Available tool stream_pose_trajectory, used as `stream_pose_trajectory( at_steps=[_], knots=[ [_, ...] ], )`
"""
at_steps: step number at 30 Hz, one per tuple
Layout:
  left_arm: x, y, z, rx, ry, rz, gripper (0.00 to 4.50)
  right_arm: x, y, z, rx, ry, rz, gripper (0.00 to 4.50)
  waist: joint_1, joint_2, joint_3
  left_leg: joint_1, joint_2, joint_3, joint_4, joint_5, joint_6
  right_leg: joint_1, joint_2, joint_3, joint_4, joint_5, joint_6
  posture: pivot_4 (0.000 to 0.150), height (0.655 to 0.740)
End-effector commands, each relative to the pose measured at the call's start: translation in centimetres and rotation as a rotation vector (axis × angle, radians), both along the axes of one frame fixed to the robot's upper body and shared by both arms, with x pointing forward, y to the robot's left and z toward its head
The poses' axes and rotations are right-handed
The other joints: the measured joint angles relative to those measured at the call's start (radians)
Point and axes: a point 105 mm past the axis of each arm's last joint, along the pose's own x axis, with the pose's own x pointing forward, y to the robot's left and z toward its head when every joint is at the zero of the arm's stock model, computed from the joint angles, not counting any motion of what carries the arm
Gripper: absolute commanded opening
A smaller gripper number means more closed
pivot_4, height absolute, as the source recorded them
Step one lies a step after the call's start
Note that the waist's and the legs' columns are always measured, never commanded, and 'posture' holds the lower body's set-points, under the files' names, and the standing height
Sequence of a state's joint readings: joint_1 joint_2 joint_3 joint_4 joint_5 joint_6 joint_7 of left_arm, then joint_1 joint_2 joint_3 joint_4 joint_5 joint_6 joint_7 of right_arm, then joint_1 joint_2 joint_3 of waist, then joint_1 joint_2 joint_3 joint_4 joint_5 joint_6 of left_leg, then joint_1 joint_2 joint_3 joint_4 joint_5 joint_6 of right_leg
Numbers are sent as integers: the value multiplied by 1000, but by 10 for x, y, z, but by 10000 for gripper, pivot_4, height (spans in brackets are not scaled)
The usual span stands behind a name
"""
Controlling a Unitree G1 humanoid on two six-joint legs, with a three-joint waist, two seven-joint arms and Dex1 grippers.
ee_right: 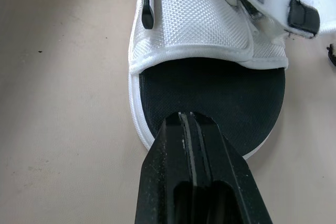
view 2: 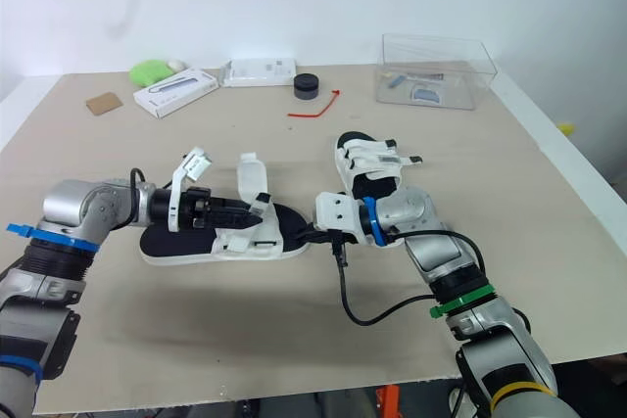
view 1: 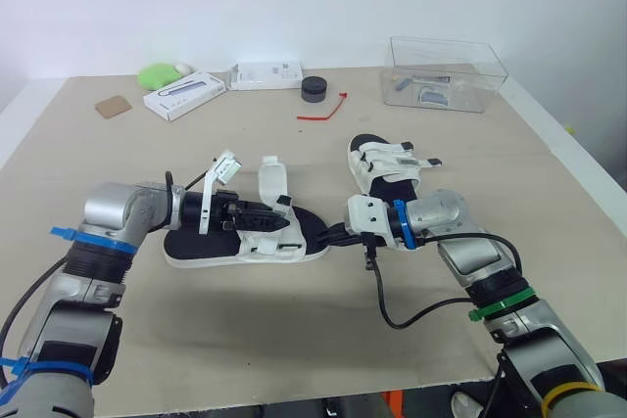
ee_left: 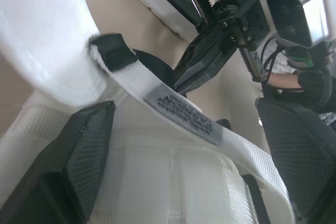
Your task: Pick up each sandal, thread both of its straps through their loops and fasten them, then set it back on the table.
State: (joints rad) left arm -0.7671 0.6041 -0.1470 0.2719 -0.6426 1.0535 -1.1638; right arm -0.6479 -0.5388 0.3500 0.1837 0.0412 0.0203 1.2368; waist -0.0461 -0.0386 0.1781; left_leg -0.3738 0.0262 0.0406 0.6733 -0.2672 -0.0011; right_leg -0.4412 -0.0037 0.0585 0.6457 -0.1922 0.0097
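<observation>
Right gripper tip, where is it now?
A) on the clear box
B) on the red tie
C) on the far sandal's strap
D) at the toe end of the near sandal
D: the right wrist view has the shut right gripper with its tip at the black footbed's toe end on the near sandal, and the head views agree.
</observation>
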Motion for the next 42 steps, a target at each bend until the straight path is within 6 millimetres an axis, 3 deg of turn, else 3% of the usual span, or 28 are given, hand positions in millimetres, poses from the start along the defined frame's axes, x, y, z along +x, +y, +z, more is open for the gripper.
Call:
stream_pose_trajectory(
  at_steps=[1, 7, 9, 13, 17, 19, 32, 36, 42],
  knots=[
    [7, -2, 6, -18, -19, 9, 44406, 2, -3, 4, -3, -19, -12, 0, 0, 0, 0, 0, 0, 0, 0, 0, 0, 0, 0, 0, 0, 0, 0, 1500, 7400],
    [4, -8, 12, -50, -20, -31, 44406, 2, -4, 3, -7, -24, -14, 0, 0, 0, 0, 0, 0, 0, 0, 0, 0, 0, 0, 0, 0, 0, 0, 1500, 7400],
    [4, -6, 8, -39, -15, -33, 40571, 3, -3, 3, -8, -25, -14, 0, 0, 0, 0, 0, 0, 0, 0, 0, 0, 0, 0, 0, 0, 0, 0, 1500, 7400],
    [3, 0, -1, 0, 0, -19, 25846, 3, -3, 3, -9, -26, -13, 0, 0, 0, 0, 0, 0, 0, 0, 0, 0, 0, 0, 0, 0, 0, 0, 1500, 7400],
    [4, 2, -11, 53, -3, -8, 6031, 3, -3, 3, -10, -25, -10, 0, 0, 0, 0, -1, 0, 0, 0, 0, 0, 0, 0, 0, 0, 0, 0, 1500, 7400],
    [3, 0, -12, 51, 1, -14, 647, 3, -3, 3, -11, -26, -8, 0, 0, 0, 0, -1, 0, 0, 0, 0, 0, 0, 0, 0, 0, 0, 1, 1500, 7400],
    [8, -2, -4, -6, -48, -9, 647, 3, -3, 2, -16, -26, 1, 0, 0, 0, 0, -1, 0, 0, 0, 0, 0, 0, 0, 0, 0, -1, 1, 1500, 7400],
    [4, 3, 23, -123, -69, -23, 647, 3, -3, 2, -18, -29, 1, 0, 0, 0, 0, -1, 0, 0, 0, 0, 0, 0, 0, 0, 0, -1, 1, 1500, 7400],
    [-1, 14, 36, -156, -81, 20, 647, 2, -4, 1, -19, -29, 1, 0, 0, 0, 0, -1, 0, -1, 0, 0, 0, -1, 0, 0, 0, -1, 1, 1500, 7400]
  ],
)
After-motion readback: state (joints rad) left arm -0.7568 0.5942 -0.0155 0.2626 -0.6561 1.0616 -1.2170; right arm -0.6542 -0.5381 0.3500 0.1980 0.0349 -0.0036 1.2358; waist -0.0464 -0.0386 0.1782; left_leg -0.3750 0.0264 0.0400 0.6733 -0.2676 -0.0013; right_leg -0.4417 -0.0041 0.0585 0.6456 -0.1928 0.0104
